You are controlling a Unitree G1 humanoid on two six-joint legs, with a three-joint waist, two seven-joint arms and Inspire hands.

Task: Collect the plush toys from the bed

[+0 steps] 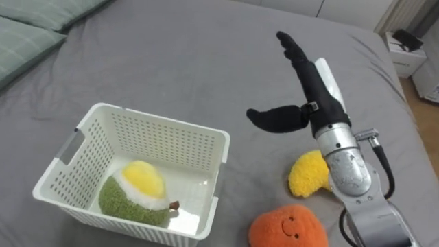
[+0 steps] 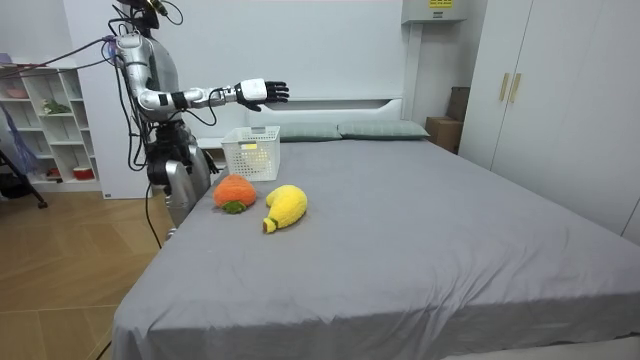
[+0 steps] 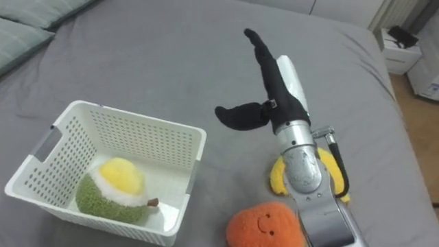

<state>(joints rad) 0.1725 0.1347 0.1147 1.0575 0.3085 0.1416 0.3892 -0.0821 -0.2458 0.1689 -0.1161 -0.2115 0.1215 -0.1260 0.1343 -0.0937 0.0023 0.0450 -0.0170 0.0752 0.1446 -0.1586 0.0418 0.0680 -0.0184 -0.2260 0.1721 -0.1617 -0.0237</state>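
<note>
The right hand [image 1: 314, 92] is fully open: its fingers are stretched straight forward and the thumb stands out wide toward the robot's left. It holds nothing and touches nothing. In the room view it hangs in the air above the bed [image 1: 171, 55], higher than the rim of the basket [image 1: 158, 140], at the end of an arm held out almost level.

Below the forearm lies a yellow plush toy [image 1: 307, 175], partly hidden by the wrist. Just beside it, closer to the robot, lies a round orange plush toy [image 1: 287, 226] with a small face on it. Both rest on the grey cover, outside the basket. The white basket stands to the left of the hand, apart from the two toys, and a green plush toy with a yellow top [image 1: 134, 195] is lying in it.

In the room view the robot stands at the side of the bed, toward its head end, and the basket and the two toys are all near this edge. Beyond the hand and the basket a wide stretch of grey cover lies open toward the far side. Greenish pillows [image 1: 20, 34] are at the left, at the head of the bed. At the right the cover ends, and there a white box [image 1: 405, 55] stands on the wooden floor [image 1: 420, 103].
</note>
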